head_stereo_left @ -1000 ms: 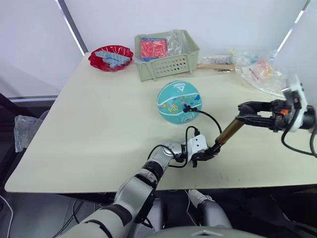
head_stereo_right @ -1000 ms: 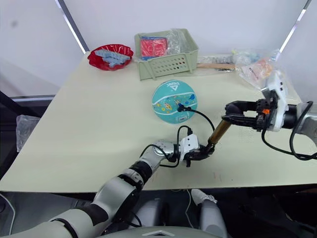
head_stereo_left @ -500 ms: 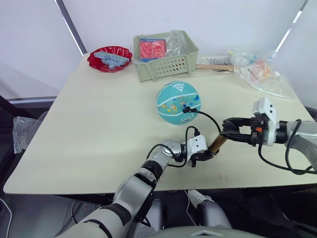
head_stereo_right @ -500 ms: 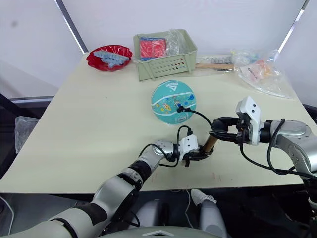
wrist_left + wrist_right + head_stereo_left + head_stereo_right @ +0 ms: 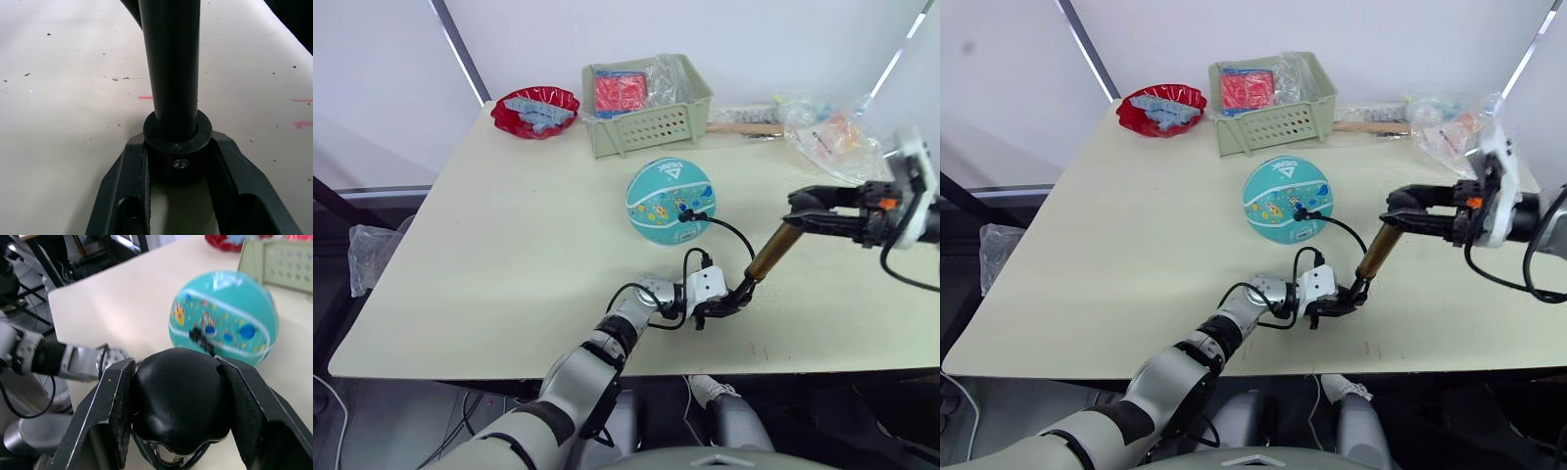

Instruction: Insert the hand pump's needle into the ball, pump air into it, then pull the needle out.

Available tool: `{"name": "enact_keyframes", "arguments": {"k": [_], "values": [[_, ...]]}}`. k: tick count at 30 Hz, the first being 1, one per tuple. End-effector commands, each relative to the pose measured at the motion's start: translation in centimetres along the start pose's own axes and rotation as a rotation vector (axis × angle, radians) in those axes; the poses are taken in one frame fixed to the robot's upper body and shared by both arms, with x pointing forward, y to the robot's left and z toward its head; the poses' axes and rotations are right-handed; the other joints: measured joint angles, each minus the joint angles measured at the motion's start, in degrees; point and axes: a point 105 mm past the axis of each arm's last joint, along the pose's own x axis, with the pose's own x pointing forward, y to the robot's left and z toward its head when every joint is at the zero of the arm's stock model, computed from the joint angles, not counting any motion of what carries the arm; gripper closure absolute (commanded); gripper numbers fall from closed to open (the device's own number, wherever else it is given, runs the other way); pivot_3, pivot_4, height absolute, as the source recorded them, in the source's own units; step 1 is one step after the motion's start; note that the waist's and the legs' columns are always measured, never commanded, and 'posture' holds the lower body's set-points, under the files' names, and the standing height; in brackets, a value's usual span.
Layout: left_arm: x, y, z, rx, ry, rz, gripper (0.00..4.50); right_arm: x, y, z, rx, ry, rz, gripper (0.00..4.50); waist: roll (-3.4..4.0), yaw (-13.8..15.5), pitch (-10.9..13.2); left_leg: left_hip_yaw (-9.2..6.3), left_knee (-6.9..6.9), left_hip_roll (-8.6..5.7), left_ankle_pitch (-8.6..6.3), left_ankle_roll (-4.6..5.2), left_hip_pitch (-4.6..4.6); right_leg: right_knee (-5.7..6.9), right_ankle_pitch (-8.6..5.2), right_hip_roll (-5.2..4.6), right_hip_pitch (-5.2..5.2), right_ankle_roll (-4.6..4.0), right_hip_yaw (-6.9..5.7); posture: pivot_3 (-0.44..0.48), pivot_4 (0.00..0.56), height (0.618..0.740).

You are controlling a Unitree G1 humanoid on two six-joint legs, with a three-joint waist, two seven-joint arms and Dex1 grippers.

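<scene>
Gold-bronze metal marks the barrel of the hand pump [image 5: 770,252], which stands tilted on the table [image 5: 509,245] near the front edge, its black base low and its handle end leaning up toward the right. The left gripper [image 5: 718,305] clamps the pump's black bottom cap; in the left wrist view its two fingers [image 5: 122,181] press against either side of that round collar. The right gripper [image 5: 800,209] holds the black T-handle at the top of the pump, and in the right wrist view its fingers [image 5: 115,401] pinch the rounded black knob between them.

From the pump's lower end a thin black hose [image 5: 732,235] loops up and curves left and farther away to the ball [image 5: 670,200], a teal sphere with a white logo and small cartoon prints, resting near the middle of the table. The needle [image 5: 682,213] with its black fitting sits against the ball's near-right surface; the pin itself is too small to make out.

Farther back stands a pale green basket [image 5: 646,125] holding a red packet and clear plastic. To its left lies a red bowl [image 5: 533,102] with bluish pieces. At the far right corner lie crumpled clear plastic bags [image 5: 827,137].
</scene>
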Motion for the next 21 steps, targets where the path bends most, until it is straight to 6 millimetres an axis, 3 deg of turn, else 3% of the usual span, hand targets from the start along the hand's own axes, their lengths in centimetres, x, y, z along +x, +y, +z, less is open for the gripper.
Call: {"name": "enact_keyframes", "arguments": {"k": [1, 5, 10, 14, 21], "values": [[-1.4, -3.3, -6.3, -0.132, 0.211, -0.08, 3.38, -2.6, -0.3, 4.7, -0.123, -0.099, -0.087, 2.42, 0.02, 0.0, 0.0, 0.0, 0.0, 0.0, 0.0, 0.0, -0.01, 0.0, 0.0, 0.0, 0.0, 0.0, 0.01, 0.0, 0.15, 0.738], [-1.4, -3.4, -6.3, -0.129, 0.211, -0.083, 3.38, -3.2, -0.2, 5.7, -0.123, -0.11, -0.092, 2.42, 0.02, 0.0, 0.0, 0.01, -0.01, 0.0, 0.0, 0.0, -0.01, -0.01, 0.0, 0.0, -0.02, 0.0, 0.02, 0.0, 0.15, 0.738], [-1.3, -3.4, -6.2, -0.128, 0.209, -0.086, 3.38, -3.0, -0.4, 4.5, -0.104, -0.058, -0.092, 2.42, 0.02, 0.0, 0.0, 0.02, -0.01, 0.0, 0.0, 0.0, -0.04, -0.03, 0.0, -0.01, -0.03, 0.0, 0.03, 0.0, 0.15, 0.738], [-1.2, -3.7, -6.2, -0.128, 0.208, -0.093, 3.38, -1.5, -0.8, 0.5, -0.078, 0.062, -0.095, 2.42, -0.1, 0.0, -0.1, 0.01, -0.04, 0.0, 0.0, 0.0, -0.01, -0.03, 0.0, -0.01, -0.02, 0.0, 0.03, 0.0, 0.15, 0.738], [-1.3, -3.3, -6.1, -0.129, 0.196, -0.069, 3.38, 0.9, -1.2, -4.1, -0.01, 0.116, -0.094, 2.42, -0.41, -0.2, -0.3, 0.01, -0.12, 0.01, 0.0, -0.01, 0.25, -0.02, -0.01, 0.0, 0.16, -0.01, 0.07, 0.0, 0.15, 0.738]]}}
